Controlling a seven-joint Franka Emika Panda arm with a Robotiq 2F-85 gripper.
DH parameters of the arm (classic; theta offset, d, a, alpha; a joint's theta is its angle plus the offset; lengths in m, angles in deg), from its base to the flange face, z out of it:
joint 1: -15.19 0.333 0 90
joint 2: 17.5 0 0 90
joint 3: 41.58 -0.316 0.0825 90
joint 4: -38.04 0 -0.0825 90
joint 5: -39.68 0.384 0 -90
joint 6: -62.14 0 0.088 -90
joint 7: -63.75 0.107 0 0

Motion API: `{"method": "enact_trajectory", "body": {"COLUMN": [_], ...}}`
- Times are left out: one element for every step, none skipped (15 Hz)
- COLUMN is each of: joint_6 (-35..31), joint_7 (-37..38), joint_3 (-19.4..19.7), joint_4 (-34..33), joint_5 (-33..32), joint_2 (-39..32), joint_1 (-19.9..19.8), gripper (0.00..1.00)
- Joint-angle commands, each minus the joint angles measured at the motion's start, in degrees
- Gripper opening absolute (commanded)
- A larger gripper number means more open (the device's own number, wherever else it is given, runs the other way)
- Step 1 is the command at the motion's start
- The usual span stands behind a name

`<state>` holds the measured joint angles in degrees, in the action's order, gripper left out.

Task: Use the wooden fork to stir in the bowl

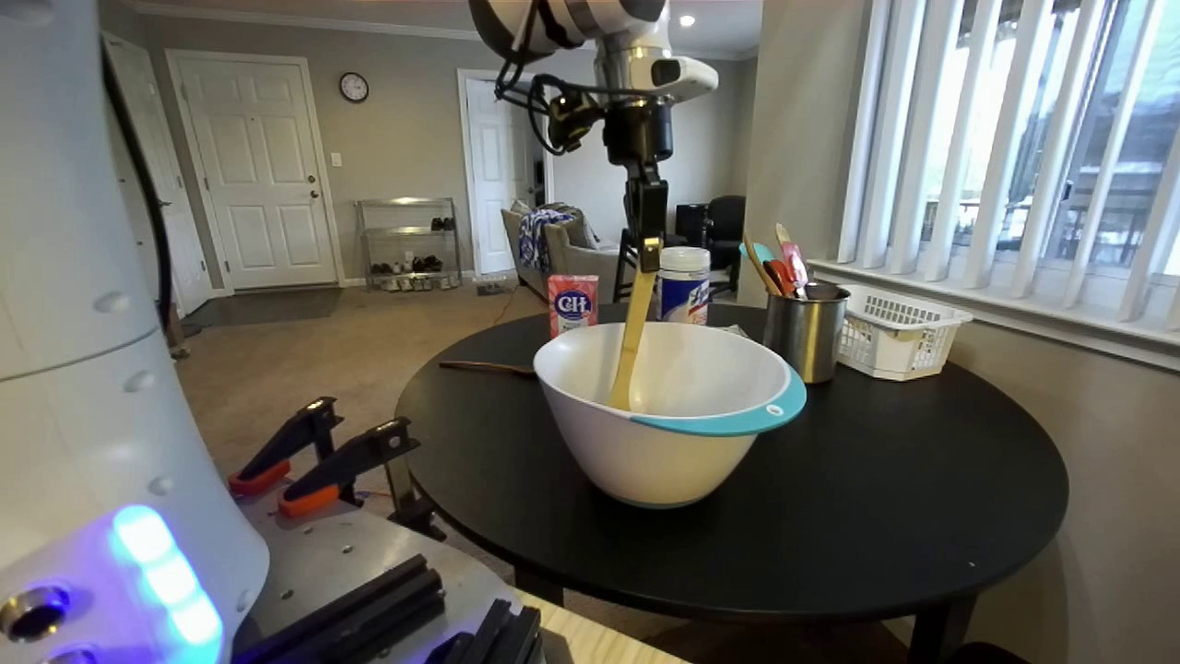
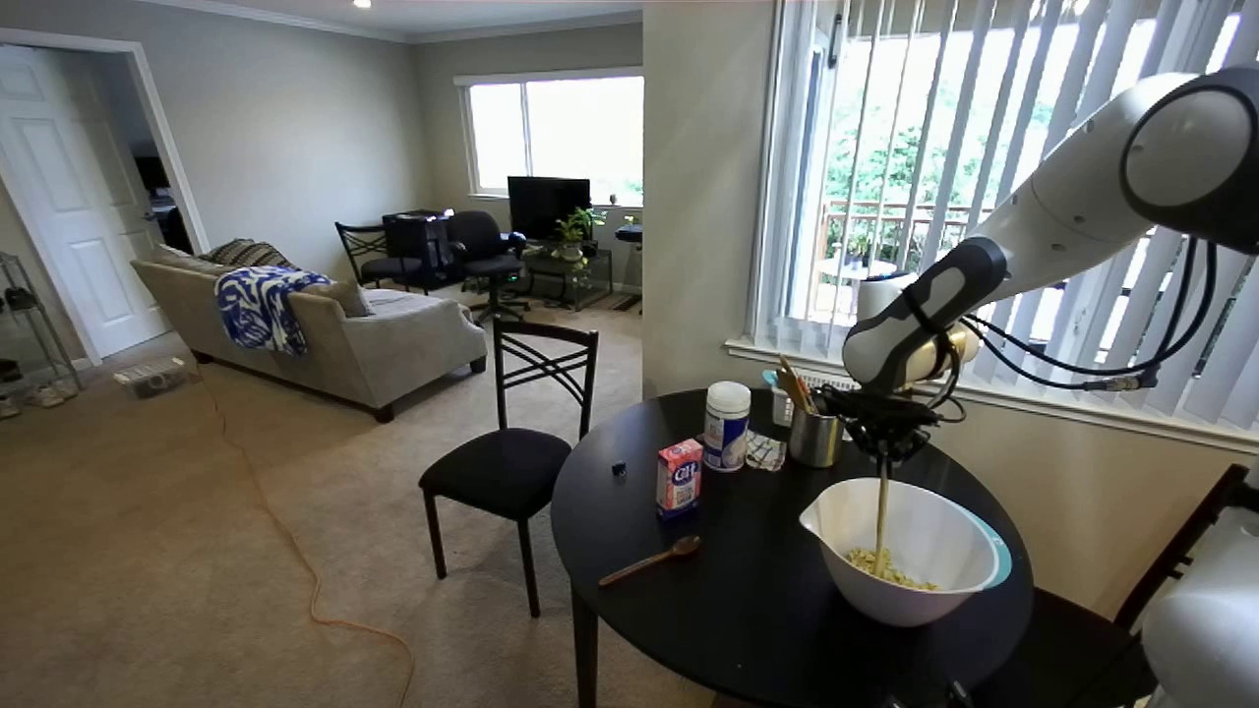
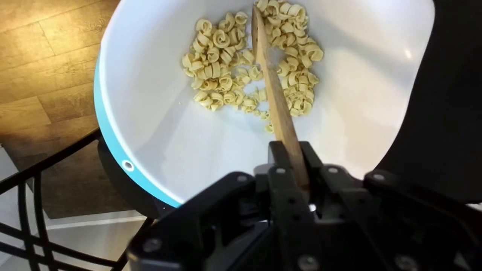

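My gripper [image 3: 292, 150] is shut on the handle end of the wooden fork [image 3: 276, 98], which also shows in both exterior views [image 1: 634, 332] [image 2: 882, 511]. The fork points down into the white bowl with a turquoise rim grip [image 1: 645, 466] [image 2: 910, 608] [image 3: 147, 71]. Its lower end is among the dry curled pasta [image 3: 226, 56] on the bowl's bottom. The pasta lies on both sides of the fork, with bare patches beside it. The fork is slightly tilted in an exterior view. My gripper [image 1: 650, 249] is above the bowl's rim.
The bowl stands on a round black table [image 1: 876, 516]. A pink sugar box [image 2: 679, 479], a wipes canister [image 2: 727, 426], a metal utensil holder [image 1: 807, 332] and a white basket [image 1: 903, 332] stand behind it. A wooden spoon [image 2: 649, 560] lies on the table.
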<state>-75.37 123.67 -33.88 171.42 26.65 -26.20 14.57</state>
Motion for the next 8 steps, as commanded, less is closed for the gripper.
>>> {"method": "enact_trajectory", "body": {"joint_6": [-3.34, -3.35, -3.22, -3.27, -3.03, -2.75, -2.26, -1.78], "joint_7": [3.95, 5.13, 6.37, 7.89, 9.24, 10.99, 12.32, 14.02], "joint_3": [-0.33, -0.24, -0.17, -0.06, 0.0, 0.11, 0.1, 0.12], "joint_4": [1.0, 0.93, 0.81, 0.72, 0.53, 0.26, -0.08, -0.49], "joint_5": [2.5, 2.51, 2.67, 2.53, 2.64, 2.51, 2.93, 3.25], "joint_2": [-0.17, -0.26, -0.33, -0.38, -0.48, -0.62, -0.78, -0.97], "joint_1": [-0.11, -0.16, -0.2, -0.17, -0.16, -0.1, -0.13, -0.11], "gripper": [0.03, 0.03, 0.03, 0.03, 0.03, 0.03, 0.03, 0.03]}}
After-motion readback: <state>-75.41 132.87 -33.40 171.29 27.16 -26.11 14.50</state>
